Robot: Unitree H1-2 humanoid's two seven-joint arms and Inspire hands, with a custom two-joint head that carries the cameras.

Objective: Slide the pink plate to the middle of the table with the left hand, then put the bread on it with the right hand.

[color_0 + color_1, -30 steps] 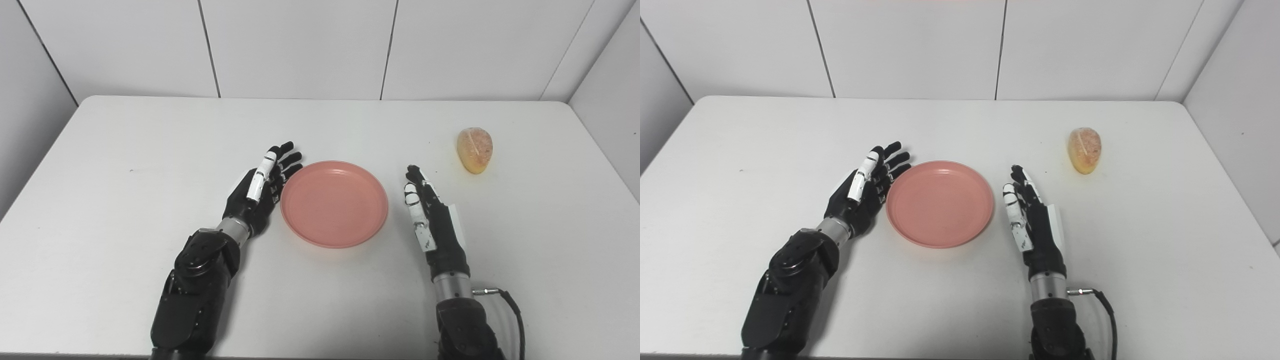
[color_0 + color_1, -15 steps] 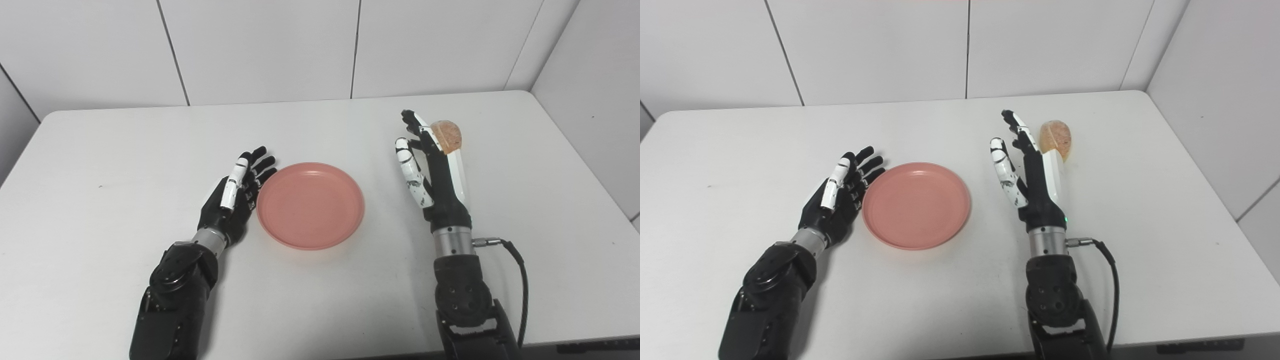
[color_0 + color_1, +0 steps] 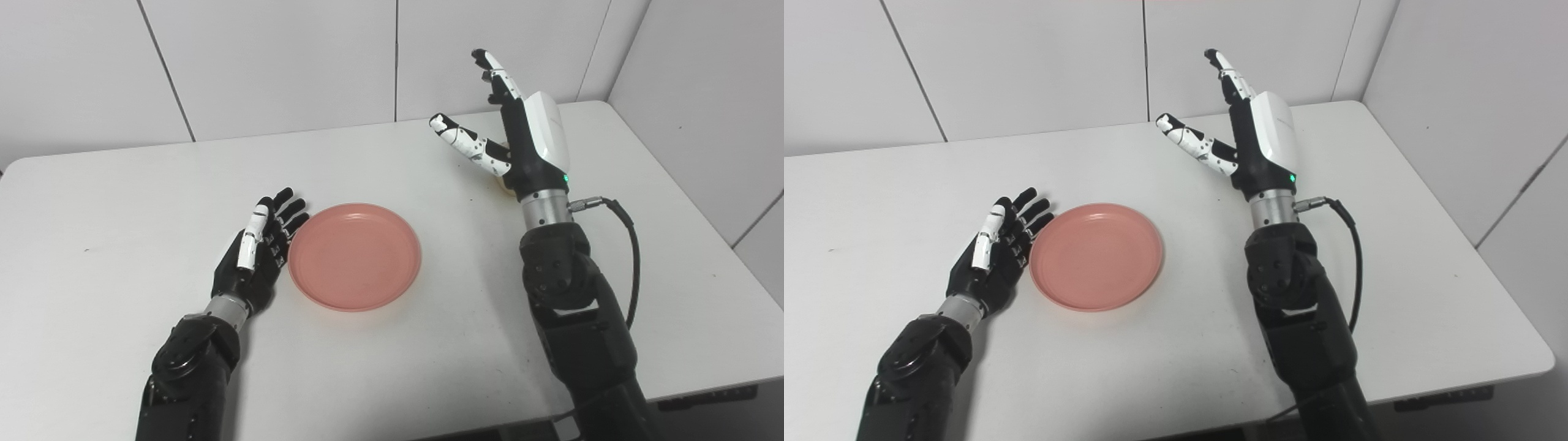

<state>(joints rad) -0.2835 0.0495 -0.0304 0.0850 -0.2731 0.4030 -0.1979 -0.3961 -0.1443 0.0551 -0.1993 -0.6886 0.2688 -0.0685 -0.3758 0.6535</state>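
Near the middle of the counter [image 3: 122, 184] lies the pink plate [image 3: 354, 256], empty, with the left hand [image 3: 257, 260] resting just beside its left rim, fingers [image 3: 288, 208] spread and holding nothing. That placement looks unchanged over the last second, so the sliding step appears finished.

What has changed is the right hand [image 3: 523, 144]. A second ago it lay low on the counter beside the plate, with the bread [image 3: 506, 187] well apart toward the far right. Now it is raised high over that far-right area, fingers fanned wide, thumb jutting toward the plate, gripping nothing. The whole view has also swung, so part of the apparent shift is the camera's.

The bread is almost wholly hidden behind the right wrist; only a pale sliver shows in the left eye view, apparently lying on the counter where it was. In my judgement the reach is under way: the hand must come down, close around the bread and carry it to the plate.
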